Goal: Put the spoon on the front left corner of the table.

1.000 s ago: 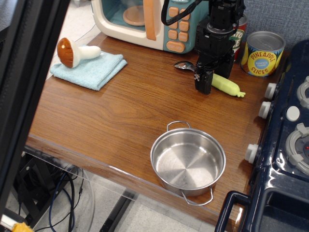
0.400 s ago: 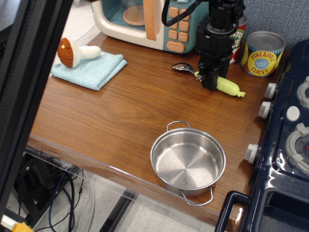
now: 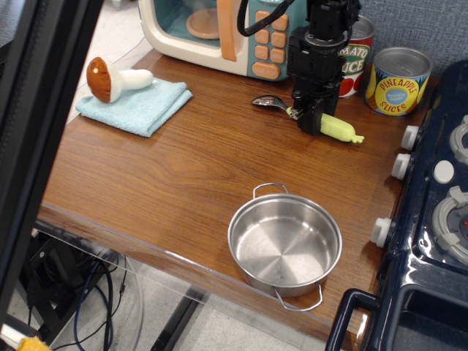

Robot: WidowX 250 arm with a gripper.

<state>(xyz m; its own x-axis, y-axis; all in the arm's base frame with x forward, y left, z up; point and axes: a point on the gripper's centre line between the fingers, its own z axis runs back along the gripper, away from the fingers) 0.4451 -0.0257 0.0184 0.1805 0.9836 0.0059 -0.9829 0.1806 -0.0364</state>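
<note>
The spoon (image 3: pixel 338 128) has a shiny metal bowl and a lime-yellow handle. It sits at the back of the brown wood table (image 3: pixel 183 175), in front of the toy microwave. My black gripper (image 3: pixel 308 119) comes down from above and is shut on the spoon where the handle meets the bowl. The bowl sticks out to the left and the handle to the right. I cannot tell whether the spoon touches the table or hangs just above it.
A steel pot (image 3: pixel 284 243) stands near the table's front edge. A toy mushroom (image 3: pixel 110 78) lies on a blue cloth (image 3: pixel 135 104) at the left. The toy microwave (image 3: pixel 219 33), a tomato can (image 3: pixel 356 55) and a pineapple can (image 3: pixel 398 80) line the back. A dark blue toy stove (image 3: pixel 439 219) is at the right.
The gripper closed on the spoon, then shifted left and slightly back. The spoon moved left with it.
</note>
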